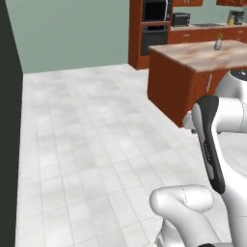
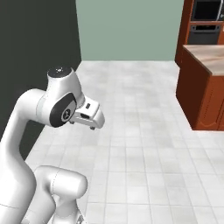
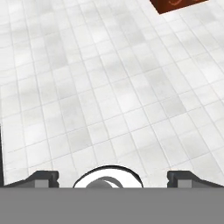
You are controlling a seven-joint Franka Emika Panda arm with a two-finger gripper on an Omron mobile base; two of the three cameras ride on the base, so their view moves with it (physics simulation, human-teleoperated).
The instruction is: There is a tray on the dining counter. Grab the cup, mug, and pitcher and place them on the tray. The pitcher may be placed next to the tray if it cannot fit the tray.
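Hand view looks down over the white tiled floor (image 3: 109, 87), and the end effector (image 3: 111, 178) is spread wide, its two dark fingertips (image 3: 43, 178) far apart at the bottom with a round white, dark-rimmed shape showing between them. A corner of red-brown cabinet (image 3: 175, 5) pokes in at the top edge. Over in the left base view, the arm (image 1: 212, 140) is folded up close to the base, and beyond it stands a marbled desk (image 1: 202, 53) on red-brown cabinets, with a small vase-like object (image 1: 218, 44) near its far edge. No cup, mug, pitcher or tray can be made out on it from here. Right base view shows the wrist (image 2: 87, 114) hanging over open floor, well apart from the desk corner (image 2: 208, 59) at the right.
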